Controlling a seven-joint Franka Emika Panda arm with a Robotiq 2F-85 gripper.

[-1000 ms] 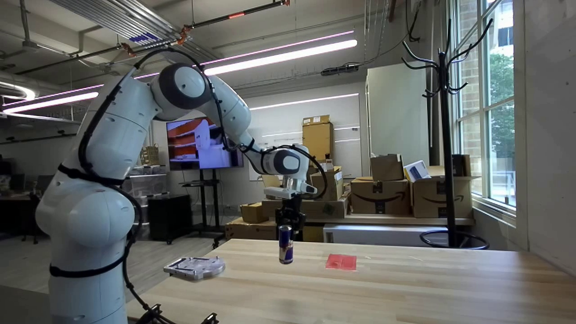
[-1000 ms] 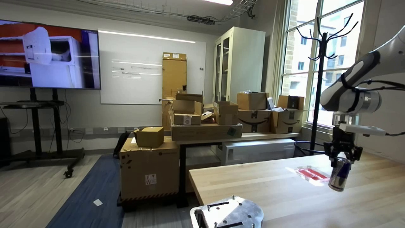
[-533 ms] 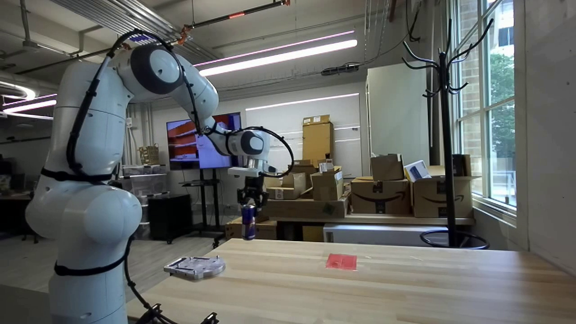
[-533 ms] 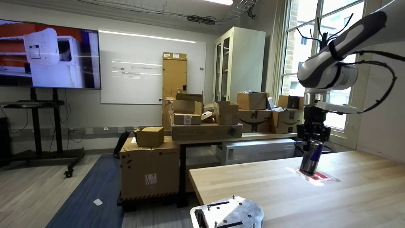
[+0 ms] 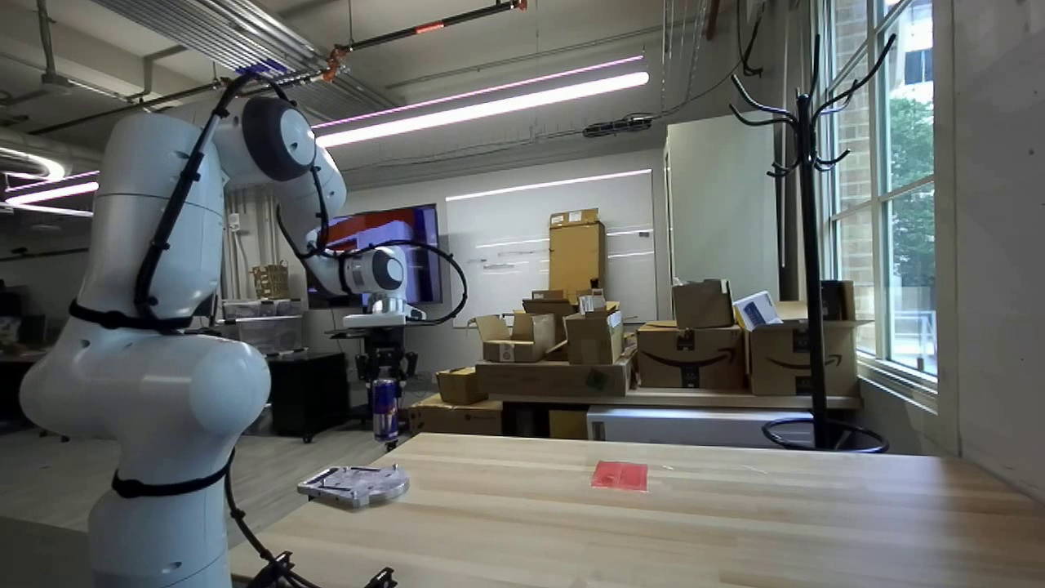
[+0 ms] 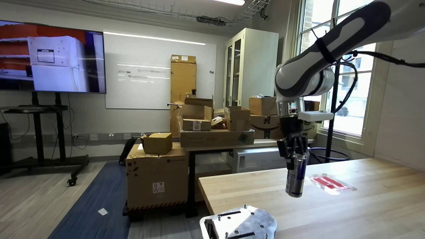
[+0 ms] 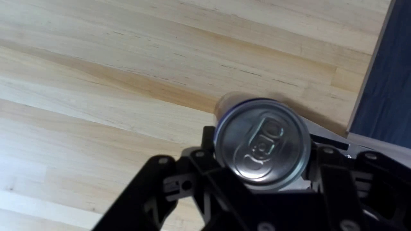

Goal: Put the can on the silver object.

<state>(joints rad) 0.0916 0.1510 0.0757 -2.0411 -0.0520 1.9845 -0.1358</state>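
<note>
Our gripper (image 7: pixel 260 148) clamps both sides of the can (image 6: pixel 296 177), up in the air; behind the can in the wrist view we catch only fragments of the silver object (image 6: pixel 249 220), cropped in an exterior view; far beyond the can, a screen (image 5: pixel 392 227) partly blocked by the arm (image 5: pixel 131 237)

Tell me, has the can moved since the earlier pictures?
Yes. In an exterior view, the can has moved toward the picture's left, away from the unmoved red patch and nearer the silver thing.
</note>
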